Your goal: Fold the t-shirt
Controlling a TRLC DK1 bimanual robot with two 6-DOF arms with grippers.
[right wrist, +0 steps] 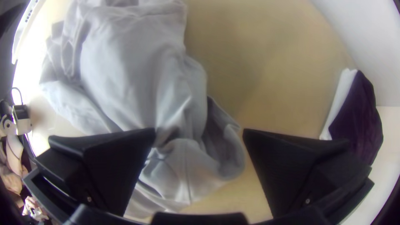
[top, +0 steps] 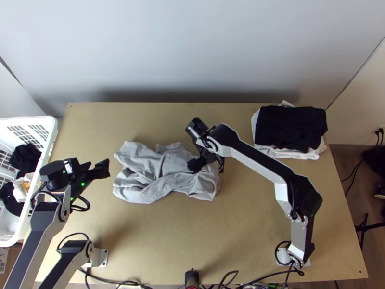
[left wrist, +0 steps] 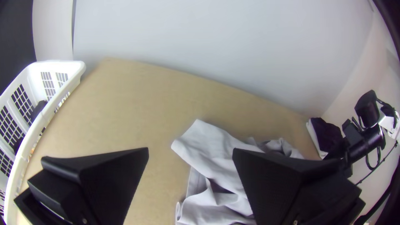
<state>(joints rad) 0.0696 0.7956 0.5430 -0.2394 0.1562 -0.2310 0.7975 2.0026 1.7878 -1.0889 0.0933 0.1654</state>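
The light grey t-shirt lies bunched and wrinkled on the table, left of the middle. My left gripper is off the cloth's left side, above bare wood; in the left wrist view the open left gripper has its fingers wide apart, with part of the t-shirt beyond them. Over the cloth's right end is my right gripper. In the right wrist view the right gripper is open above the t-shirt, nothing clamped between its fingers.
A white laundry basket holding dark and light clothes stands at the left edge of the table. A stack of clothes, black cloth over white, lies at the back right. Bare wood surrounds the t-shirt.
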